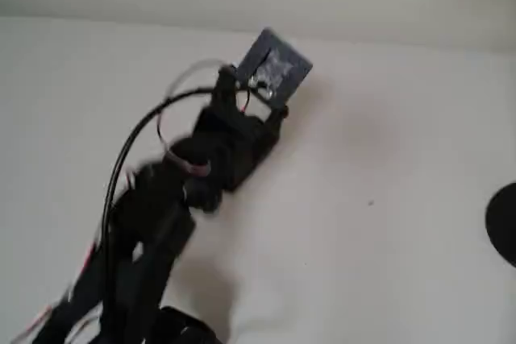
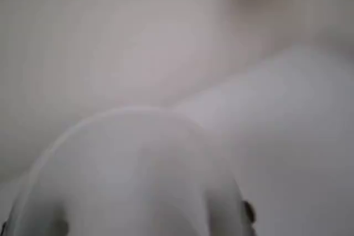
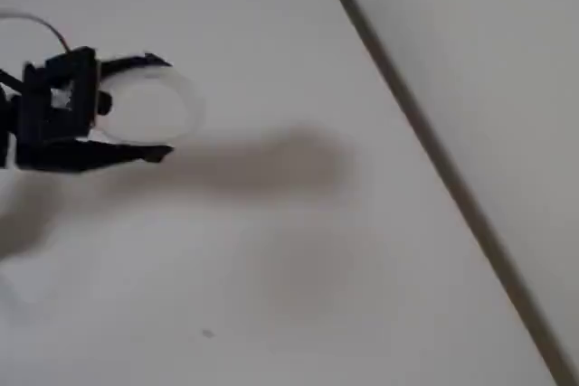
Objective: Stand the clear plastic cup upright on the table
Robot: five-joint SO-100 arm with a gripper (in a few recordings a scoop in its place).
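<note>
The clear plastic cup looks almost invisible, only a thin whitish round rim. The black gripper holds it between its two fingers above the smooth white table.

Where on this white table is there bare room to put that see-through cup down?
Most of the table is bare: the wide stretch between the gripper holding the clear plastic cup and the dark edge strip. In the overhead view, the arm crowds the lower left, and a dark round object sits at the right edge.
</note>
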